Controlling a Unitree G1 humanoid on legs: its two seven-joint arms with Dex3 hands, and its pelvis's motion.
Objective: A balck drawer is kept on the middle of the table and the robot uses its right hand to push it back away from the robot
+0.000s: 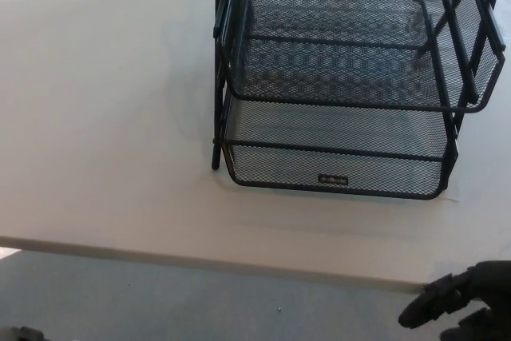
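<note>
A black wire-mesh drawer rack [339,85] stands on the pale table [104,117], its tiers stacked and its lowest tray's front edge [335,181] facing me near the table's front. Only part of my right hand [451,309] shows, at the bottom right corner, below the table's front edge and well clear of the rack. It holds nothing, and its fingers [427,309] point left. A bit of my left hand shows at the bottom left corner.
The table's front edge [200,257] runs across the lower part of the picture, with grey floor [160,301] below it. The rack fills the upper right; bare tabletop lies to its left.
</note>
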